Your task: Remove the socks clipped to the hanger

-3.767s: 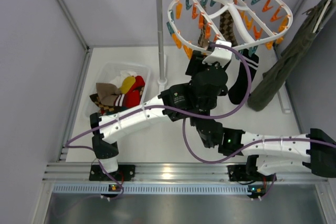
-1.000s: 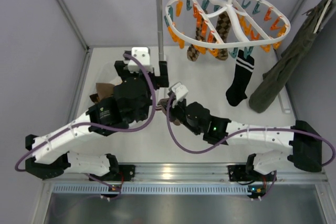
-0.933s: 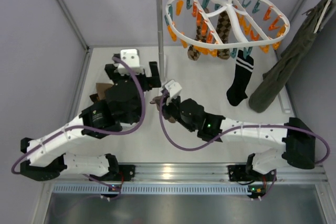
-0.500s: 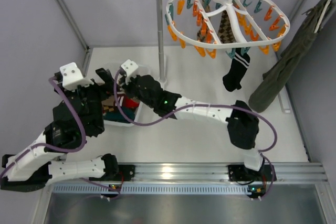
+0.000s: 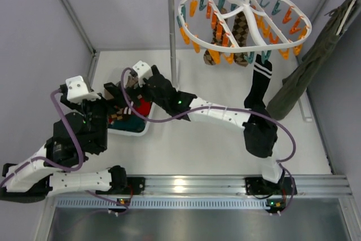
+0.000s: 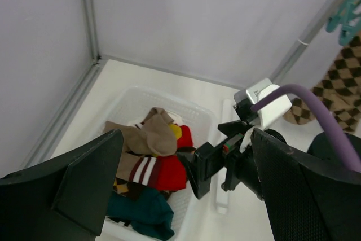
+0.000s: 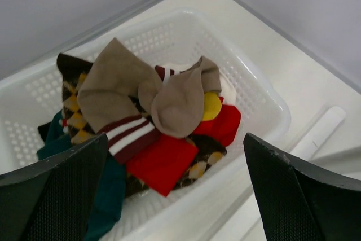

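Left fingers (image 6: 79, 184): spread wide with nothing between them, held off the left side of the basket and facing it.
Basket (image 7: 269, 101): white and perforated, on the surface's left half; it holds a heap of socks, with a tan sock (image 7: 169, 103) lying loose on top of red, teal and argyle ones.
Right fingers (image 7: 293, 196): wide apart and empty, hanging over the basket's heap, with the right arm stretched across from its base.
Hanger (image 5: 252, 26): hooked on the rail at upper right, well apart from both arms.
Socks on the hanger: two argyle socks (image 5: 241, 29) under the middle clips and a dark sock with a white-striped cuff (image 5: 258, 86) hanging from the near rim.
Olive garment (image 5: 304, 66): draped at far right, no part of the job.
Step in hand: by the look of it, a sock delivered to the basket, with the release finished.
Progress: three socks remain clipped, so the task is well along but not done.
Next move: one arm should travel back to the hanger, close on a hanging sock below its clip, then pull downward until it slips free.
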Robot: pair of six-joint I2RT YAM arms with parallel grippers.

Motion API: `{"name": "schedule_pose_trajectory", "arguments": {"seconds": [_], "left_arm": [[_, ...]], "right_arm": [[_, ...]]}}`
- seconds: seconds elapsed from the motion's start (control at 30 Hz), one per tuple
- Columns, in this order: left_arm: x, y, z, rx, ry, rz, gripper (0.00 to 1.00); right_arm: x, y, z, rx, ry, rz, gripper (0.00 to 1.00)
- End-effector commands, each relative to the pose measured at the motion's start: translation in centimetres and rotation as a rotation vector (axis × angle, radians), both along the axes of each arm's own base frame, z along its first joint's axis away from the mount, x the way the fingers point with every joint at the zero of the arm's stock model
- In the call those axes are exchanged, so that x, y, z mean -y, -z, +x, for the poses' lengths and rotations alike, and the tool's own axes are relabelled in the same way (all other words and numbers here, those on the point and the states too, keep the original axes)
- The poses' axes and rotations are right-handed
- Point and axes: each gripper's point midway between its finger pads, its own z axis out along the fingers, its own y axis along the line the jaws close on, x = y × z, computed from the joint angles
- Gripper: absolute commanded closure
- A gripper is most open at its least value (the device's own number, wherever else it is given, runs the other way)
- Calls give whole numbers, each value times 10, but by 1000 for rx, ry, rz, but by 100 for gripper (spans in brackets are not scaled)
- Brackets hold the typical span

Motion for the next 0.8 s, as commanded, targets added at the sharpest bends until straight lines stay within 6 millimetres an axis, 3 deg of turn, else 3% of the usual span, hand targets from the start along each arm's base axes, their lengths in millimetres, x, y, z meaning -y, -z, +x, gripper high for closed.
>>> {"name": "schedule_pose_trajectory", "arguments": {"seconds": [0.0, 0.03, 0.17, 0.2, 0.27, 0.3, 0.37, 0.4, 0.5, 0.57, 0.6, 0.67, 0.7, 0.77], "left_arm": [[36, -1, 1, 42, 195, -67, 1], [61, 3, -2, 58, 333, -94, 1], [95, 7, -13, 71, 529, -137, 1], [106, 10, -14, 64, 563, -121, 1], [133, 21, -17, 40, 646, -80, 1], [142, 26, -18, 30, 674, -68, 2], [166, 40, -24, 4, 757, -45, 1], [179, 45, -25, -1, 785, -40, 1], [207, 66, -32, -27, 884, -21, 1], [220, 73, -32, -40, 898, -22, 1], [223, 75, -31, -48, 896, -22, 1], [232, 82, -28, -72, 887, -6, 1], [234, 83, -27, -77, 887, -1, 1], [237, 85, -25, -87, 876, -4, 1]], "right_arm": [[39, -94, -43, 52, -58, 164, 1], [46, -65, -56, -5, -74, 150, 1], [91, -40, -95, -89, -122, 184, 1], [109, -27, -109, -121, -136, 183, 1], [122, -11, -127, -147, -176, 163, 1], [138, 11, -138, -162, -186, 128, 1], [158, 33, -144, -175, -172, 95, 0], [181, 54, -147, -186, -122, 83, 1], [228, 78, -151, -206, -15, 115, 0], [252, 84, -150, -213, 61, 143, 0], [275, 88, -148, -211, 136, 154, 1], [303, 91, -142, -209, 248, 161, 1], [322, 85, -138, -191, 325, 191, 0], [355, 95, -131, -202, 446, 141, 1]]}}
